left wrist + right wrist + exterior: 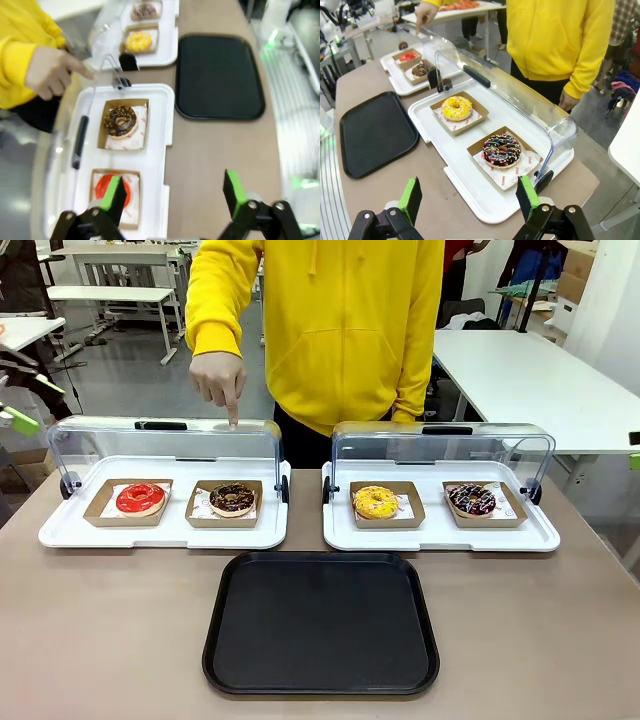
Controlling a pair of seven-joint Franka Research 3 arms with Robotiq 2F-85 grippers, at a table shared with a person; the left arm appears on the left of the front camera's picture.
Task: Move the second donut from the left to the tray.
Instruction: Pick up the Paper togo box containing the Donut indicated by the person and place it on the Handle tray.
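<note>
While left gripper (175, 181), right gripper (468, 183) gape empty | dark chocolate-glazed ring donut (233, 498), brown cardboard holder (197, 518) | red-glazed donut (140, 498) beside; clear lid (165, 445) raised

Table (100, 640) holds two white display trays (150, 537), seemingly just apart, and a black tray (320, 625).

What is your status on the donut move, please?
Left end effector open, right end effector open, nothing held. Chocolate donut in its holder, lid raised. Person's hand pointing above it.
</note>
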